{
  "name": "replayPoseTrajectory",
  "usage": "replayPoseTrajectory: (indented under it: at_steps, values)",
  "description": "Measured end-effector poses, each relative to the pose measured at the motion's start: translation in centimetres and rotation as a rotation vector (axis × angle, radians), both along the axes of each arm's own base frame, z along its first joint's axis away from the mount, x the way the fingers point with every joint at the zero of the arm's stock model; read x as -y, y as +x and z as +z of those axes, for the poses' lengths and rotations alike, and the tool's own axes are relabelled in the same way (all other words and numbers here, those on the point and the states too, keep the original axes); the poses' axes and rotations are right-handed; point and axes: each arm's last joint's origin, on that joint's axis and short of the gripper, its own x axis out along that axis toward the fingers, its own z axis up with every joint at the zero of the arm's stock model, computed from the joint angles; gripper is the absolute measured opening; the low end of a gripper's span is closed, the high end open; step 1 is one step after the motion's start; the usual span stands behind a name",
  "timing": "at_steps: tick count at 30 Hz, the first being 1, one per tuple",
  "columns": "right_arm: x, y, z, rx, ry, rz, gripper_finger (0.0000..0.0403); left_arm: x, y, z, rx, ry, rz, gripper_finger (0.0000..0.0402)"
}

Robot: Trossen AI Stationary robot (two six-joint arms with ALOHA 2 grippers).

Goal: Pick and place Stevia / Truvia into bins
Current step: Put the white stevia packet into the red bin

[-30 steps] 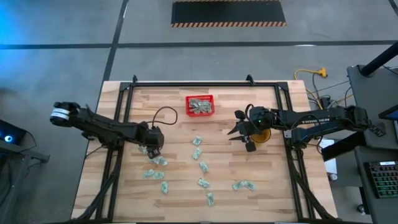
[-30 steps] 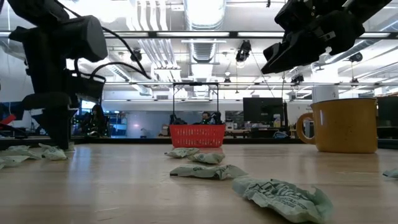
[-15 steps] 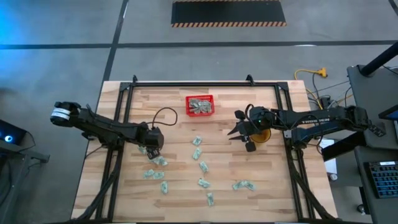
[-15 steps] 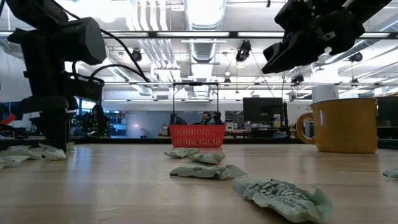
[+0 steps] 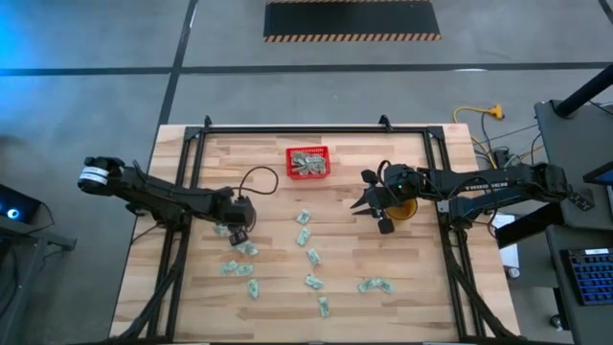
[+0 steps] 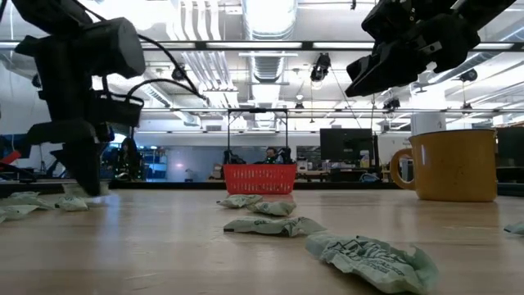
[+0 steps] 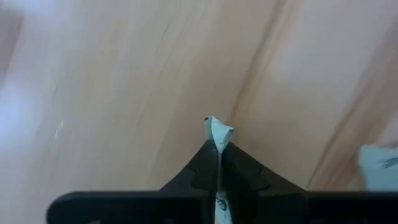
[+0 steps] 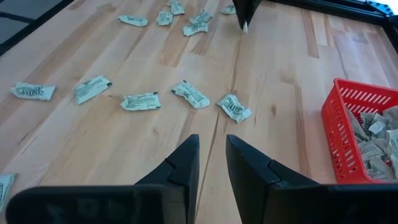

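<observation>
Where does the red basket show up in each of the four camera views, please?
High view: the red basket sits at the table's far middle, between the two arms.
Low view: it stands centred at the far table edge, beyond the scattered sachets.
Left wrist view: not in it.
Right wrist view: at the right edge, holding sachets.
Shared landmark: the sachets strewn on the wooden table.

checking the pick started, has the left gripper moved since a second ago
Yes. The left gripper has shifted slightly toward the red basket in the low view, shut on a sachet.
</observation>
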Motion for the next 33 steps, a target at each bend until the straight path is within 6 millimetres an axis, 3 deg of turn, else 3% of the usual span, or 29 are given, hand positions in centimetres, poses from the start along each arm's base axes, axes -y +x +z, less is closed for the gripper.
replayPoseTrajectory:
  at_steps: [5, 13, 19, 25, 33]
  values:
    - [0.0, 0.0, 0.0, 0.0, 0.0, 0.0, 0.0074, 0.1, 1.8, 1.4, 0.124, 0.079, -0.148, 0.0006]
    - [0.0, -0.1, -0.2, -0.008, 0.005, -0.002, 0.0068, -0.3, 5.7, 4.9, 0.495, 0.572, -0.385, 0.0006]
    - [0.0, -0.3, -0.7, -0.03, 0.039, -0.025, 0.007, -0.8, 6.8, 7.1, 0.657, 0.766, -0.448, 0.0006]
    - [0.0, -0.4, -1.0, -0.046, 0.061, -0.07, 0.0068, -2.9, 6.9, 7.3, 0.632, 0.827, -0.395, 0.0006]
    - [0.1, -0.3, -0.9, -0.019, 0.044, -0.098, 0.0068, -7.6, 8.3, 5.9, 0.634, 0.872, -0.291, 0.0006]
